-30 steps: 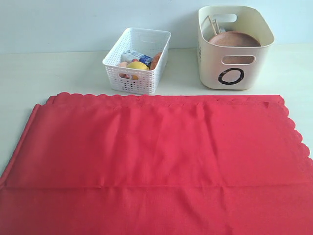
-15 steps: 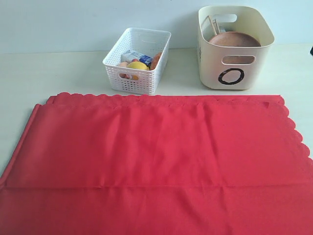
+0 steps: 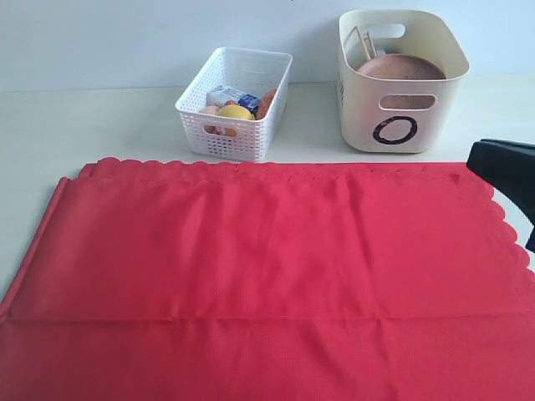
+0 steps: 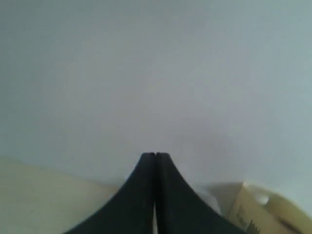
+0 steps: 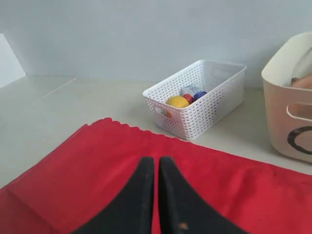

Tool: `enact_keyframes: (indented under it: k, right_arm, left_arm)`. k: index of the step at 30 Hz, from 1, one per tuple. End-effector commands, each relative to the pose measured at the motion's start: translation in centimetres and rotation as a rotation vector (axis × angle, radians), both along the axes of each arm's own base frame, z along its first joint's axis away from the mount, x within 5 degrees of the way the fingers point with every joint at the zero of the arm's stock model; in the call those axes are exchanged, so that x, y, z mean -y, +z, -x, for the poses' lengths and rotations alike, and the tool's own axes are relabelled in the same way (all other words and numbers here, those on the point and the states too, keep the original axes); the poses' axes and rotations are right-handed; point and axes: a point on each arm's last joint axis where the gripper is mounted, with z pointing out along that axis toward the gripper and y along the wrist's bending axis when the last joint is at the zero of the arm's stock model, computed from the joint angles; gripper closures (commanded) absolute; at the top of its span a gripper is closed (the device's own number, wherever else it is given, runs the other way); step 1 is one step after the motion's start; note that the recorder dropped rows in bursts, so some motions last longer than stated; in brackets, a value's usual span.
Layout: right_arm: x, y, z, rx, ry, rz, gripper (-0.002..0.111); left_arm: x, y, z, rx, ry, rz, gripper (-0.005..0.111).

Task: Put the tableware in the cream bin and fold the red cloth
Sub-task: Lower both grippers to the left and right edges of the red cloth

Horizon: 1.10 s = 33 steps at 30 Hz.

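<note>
Right pincer (image 5: 156, 160): jaws pressed together, empty, above large bright red scalloped cloth (image 5: 97, 165).
Left pincer (image 4: 155, 155): jaws pressed together, empty, facing a pale wall.
Cloth: spread across the pale surface (image 3: 84, 125).
Tall cream plastic bin (image 3: 359, 109): just beyond cloth's far edge, round brown wooden plate (image 3: 401, 67) inside.

Red cloth (image 3: 267, 276) matt woven fabric; cream bin (image 3: 401, 79) smooth plastic; white basket (image 3: 234, 104) perforated plastic.

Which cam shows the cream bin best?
Exterior view: the whole cream bin is in frame, with the brown plate inside. Right wrist view crops it at the edge; left wrist view catches only a blurred corner.
</note>
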Motion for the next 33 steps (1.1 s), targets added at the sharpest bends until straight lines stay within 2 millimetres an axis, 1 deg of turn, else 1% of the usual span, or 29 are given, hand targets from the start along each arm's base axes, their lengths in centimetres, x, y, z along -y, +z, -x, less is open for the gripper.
enact_keyframes:
  k: [1, 2, 4, 6, 8, 11, 17, 20, 23, 27, 33]
  right_arm:
    - [0.2, -0.9, -0.6, -0.047, 0.013, -0.011, 0.104]
    - [0.2, -1.1, -0.8, -0.056, 0.016, -0.01, 0.104]
    - [0.2, -1.3, -0.9, -0.069, 0.017, -0.011, 0.104]
    - [0.3, -1.5, -1.1, -0.085, 0.017, -0.016, 0.104]
    - [0.3, -1.6, -1.1, -0.088, 0.02, -0.017, 0.104]
    - [0.3, -1.6, -1.1, -0.086, 0.024, -0.02, 0.104]
    - [0.3, -1.6, -1.1, -0.086, 0.025, -0.02, 0.104]
    - [0.3, -1.6, -1.1, -0.086, 0.025, -0.02, 0.104]
    - [0.3, -1.6, -1.1, -0.086, 0.025, -0.02, 0.104]
    - [0.3, -1.6, -1.1, -0.087, 0.024, -0.022, 0.104]
    - [0.3, -1.5, -1.1, -0.086, 0.025, -0.022, 0.104]
  left_arm:
    - [0.8, -2.0, -3.3, -0.225, -0.015, -0.068, 0.105]
    - [1.0, -2.7, -4.1, -0.285, -0.017, -0.08, 0.103]
    - [1.3, -3.8, -5.5, -0.385, -0.022, -0.098, 0.095]
    - [1.6, -5.1, -6.9, -0.486, -0.024, -0.12, 0.084]
    - [1.9, -6.4, -8.1, -0.573, -0.026, -0.138, 0.07]
    - [2.2, -8.2, -9.5, -0.674, -0.034, -0.189, 0.053]
    - [2.7, -11.4, -11.3, -0.873, -0.076, -0.288, 0.034]
    - [2.9, -12.5, -11.8, -0.963, -0.1, -0.311, 0.029]
    - [3.1, -13.2, -12.3, -1.027, -0.124, -0.335, 0.027]
    - [3.2, -14.4, -12.8, -1.076, -0.146, -0.379, 0.027]
    - [3.1, -16.0, -13.3, -1.1, -0.138, -0.398, 0.027]
